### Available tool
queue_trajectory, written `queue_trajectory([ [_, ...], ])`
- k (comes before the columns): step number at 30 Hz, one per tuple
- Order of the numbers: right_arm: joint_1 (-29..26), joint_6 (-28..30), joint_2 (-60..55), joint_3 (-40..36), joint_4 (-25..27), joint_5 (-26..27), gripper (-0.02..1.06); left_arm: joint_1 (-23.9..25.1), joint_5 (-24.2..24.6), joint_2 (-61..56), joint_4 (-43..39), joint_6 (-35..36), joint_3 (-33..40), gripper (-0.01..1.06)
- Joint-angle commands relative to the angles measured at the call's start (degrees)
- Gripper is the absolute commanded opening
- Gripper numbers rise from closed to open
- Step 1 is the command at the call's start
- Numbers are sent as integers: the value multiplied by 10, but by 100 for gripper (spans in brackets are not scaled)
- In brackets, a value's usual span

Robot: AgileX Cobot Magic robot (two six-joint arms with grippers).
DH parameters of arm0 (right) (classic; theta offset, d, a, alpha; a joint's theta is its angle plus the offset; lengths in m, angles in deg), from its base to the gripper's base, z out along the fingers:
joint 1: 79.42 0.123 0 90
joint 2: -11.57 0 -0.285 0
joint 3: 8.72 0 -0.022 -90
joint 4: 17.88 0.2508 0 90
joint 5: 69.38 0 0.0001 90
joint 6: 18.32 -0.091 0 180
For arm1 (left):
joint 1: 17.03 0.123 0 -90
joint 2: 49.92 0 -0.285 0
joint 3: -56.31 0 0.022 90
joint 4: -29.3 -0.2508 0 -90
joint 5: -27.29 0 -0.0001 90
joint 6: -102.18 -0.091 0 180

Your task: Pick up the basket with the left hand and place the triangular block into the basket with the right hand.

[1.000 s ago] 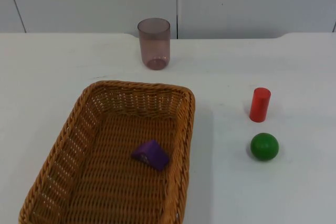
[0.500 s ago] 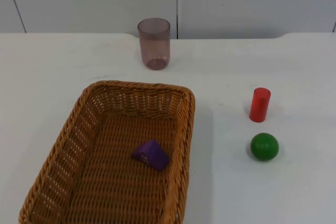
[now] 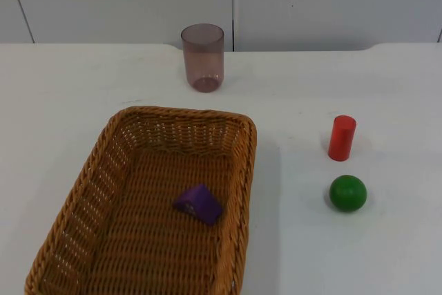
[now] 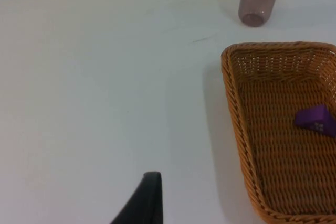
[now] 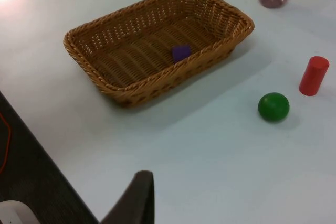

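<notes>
The white table (image 3: 387, 253) carried the wicker basket (image 3: 90, 191), its long axis running from the near edge toward the partition wall, with the purple triangular block (image 3: 198, 203) lying on its floor near the right-hand wall, pale marks on one face too small to read. Behind the basket stood a tinted cup (image 3: 203, 56), and well to its right a red cylinder (image 3: 342, 137) stood upright just behind a green ball (image 3: 347, 193). The left gripper (image 4: 142, 203) hung over bare table beside the basket and the right gripper (image 5: 134, 200) over the table's near edge, each showing one black fingertip, so whether their fingers were spread could not be told.
</notes>
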Motion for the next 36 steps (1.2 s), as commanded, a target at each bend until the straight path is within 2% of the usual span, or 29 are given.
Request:
queue_trajectory([
  [1,2,5,2,-4,0,9,105,2,1,-2,-6,5,2,105],
  [6,0,5,2,-4,0,9,105,2,1,-2,-5,5,2,105],
  [10,-22,5,2,-4,3,10,105,2,0,-2,-5,5,2,105],
  [12,-69,5,2,-4,3,10,105,2,0,-2,-5,5,2,105],
  [13,-69,5,2,-4,3,10,105,2,0,-2,-5,5,2,105],
  [16,-154,5,2,-4,3,10,105,2,0,-2,-5,5,2,105],
  [17,-154,5,2,-4,3,10,105,2,0,-2,-5,5,2,105],
  [21,-254,5,2,-4,3,10,105,2,0,-2,-5,5,2,105],
  [25,-308,5,2,-4,3,10,105,2,0,-2,-5,5,2,105],
  [31,-342,5,2,-4,3,10,105,2,0,-2,-5,5,2,105],
  [36,-344,5,2,-4,3,10,105,2,0,-2,-5,5,2,105],
])
